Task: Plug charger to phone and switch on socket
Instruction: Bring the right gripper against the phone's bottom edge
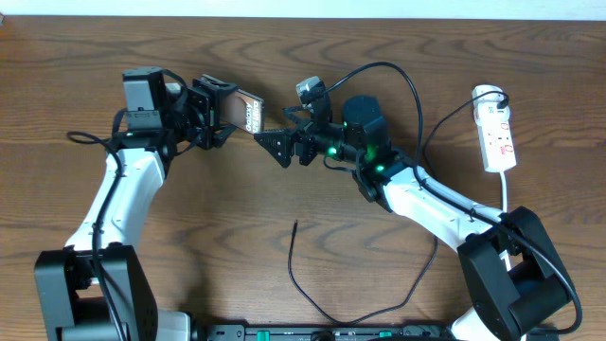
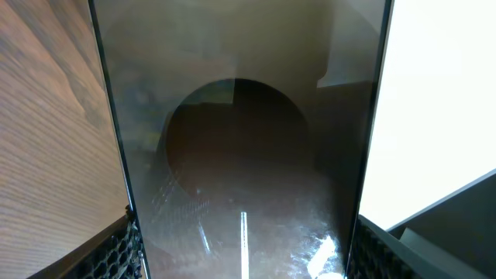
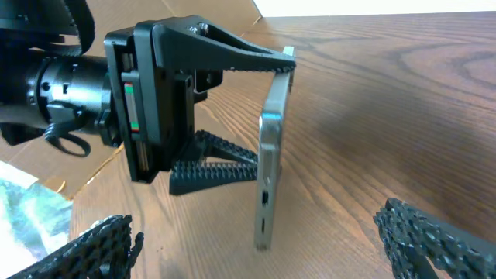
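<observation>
One phone (image 1: pixel 248 114), one charger (image 1: pixel 301 275), one socket (image 1: pixel 497 134), two grippers.
We see the left gripper (image 1: pixel 223 111) clamped across the phone; right gripper (image 1: pixel 282 149) spread wide, empty.

This is looking like a robotics lab or test room, not a home. Two robot arms, the left arm (image 1: pixel 118 204) and the right arm (image 1: pixel 437 204), are standing at the near edge of a wooden desk (image 1: pixel 218 246) and reaching over it. A white socket (image 1: pixel 496 137) is lying at the far right, and a thin black charger (image 1: pixel 291 256) is trailing across the near middle. A pale wall (image 1: pixel 426 8) is running along the far edge.
</observation>
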Controlling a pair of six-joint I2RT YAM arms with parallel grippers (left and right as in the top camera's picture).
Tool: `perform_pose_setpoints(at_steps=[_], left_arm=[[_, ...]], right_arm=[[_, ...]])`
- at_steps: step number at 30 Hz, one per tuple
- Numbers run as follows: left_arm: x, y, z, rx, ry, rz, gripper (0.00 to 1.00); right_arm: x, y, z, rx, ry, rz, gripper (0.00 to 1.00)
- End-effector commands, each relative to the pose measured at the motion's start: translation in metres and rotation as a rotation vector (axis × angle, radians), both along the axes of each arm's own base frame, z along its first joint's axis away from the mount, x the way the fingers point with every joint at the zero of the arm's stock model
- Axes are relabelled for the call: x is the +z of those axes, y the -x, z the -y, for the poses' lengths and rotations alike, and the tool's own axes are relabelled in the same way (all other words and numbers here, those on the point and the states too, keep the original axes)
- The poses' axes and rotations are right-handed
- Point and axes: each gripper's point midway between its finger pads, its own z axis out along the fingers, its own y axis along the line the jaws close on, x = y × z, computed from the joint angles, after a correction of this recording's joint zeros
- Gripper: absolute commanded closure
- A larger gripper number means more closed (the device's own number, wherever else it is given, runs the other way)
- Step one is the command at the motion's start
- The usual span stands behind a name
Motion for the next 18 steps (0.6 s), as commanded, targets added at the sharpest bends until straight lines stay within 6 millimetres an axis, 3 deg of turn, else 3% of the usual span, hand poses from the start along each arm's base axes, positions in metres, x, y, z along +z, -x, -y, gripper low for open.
perform_pose_setpoints(at_steps=[1,18], left_arm=[[0.029,-0.006,0.011,-0.023,0.008,0.073,0.93],[0.042,0.004,0.041,-0.135,0.083,0.096,0.93]], right_arm=[[0.006,-0.006,-0.002,-0.024,-0.006,0.01,0.01],[-0.002,-0.014,0.004,-0.086,0.019,-0.014,0.01]])
